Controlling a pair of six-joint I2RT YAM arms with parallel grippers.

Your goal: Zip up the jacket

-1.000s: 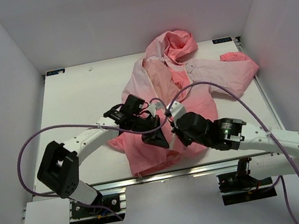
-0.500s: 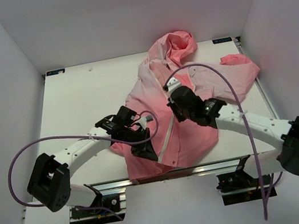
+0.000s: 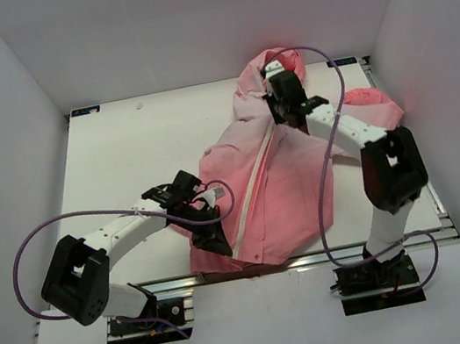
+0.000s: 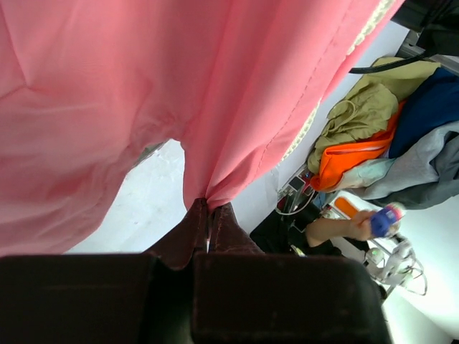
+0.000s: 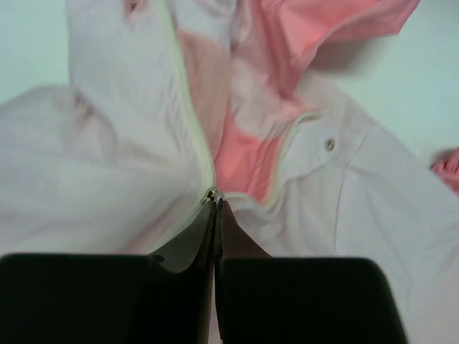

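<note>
The pink jacket (image 3: 282, 189) lies spread on the table, pale near the collar and coral toward the hem. Its white zipper (image 3: 255, 190) runs closed from the hem up to the collar. My left gripper (image 3: 218, 244) is shut on the coral hem (image 4: 215, 172) at the near table edge, fabric bunched between its fingers (image 4: 193, 222). My right gripper (image 3: 277, 115) is shut at the collar, its tips (image 5: 215, 202) pinching the metal zipper slider (image 5: 213, 194), where the two pale front panels (image 5: 107, 179) meet. The hood (image 3: 280, 63) lies beyond it.
The right arm's purple cable (image 3: 327, 190) drapes over the jacket. A sleeve (image 3: 371, 102) reaches the table's right edge. White walls enclose the white table (image 3: 120, 156) on three sides. In the left wrist view a pile of clothes (image 4: 387, 136) and a person's hand (image 4: 348, 228) show beyond the table.
My right gripper has travelled from near the hem up to the collar with the slider, closing the front. My left gripper kept the hem and drew slightly nearer the table edge.
</note>
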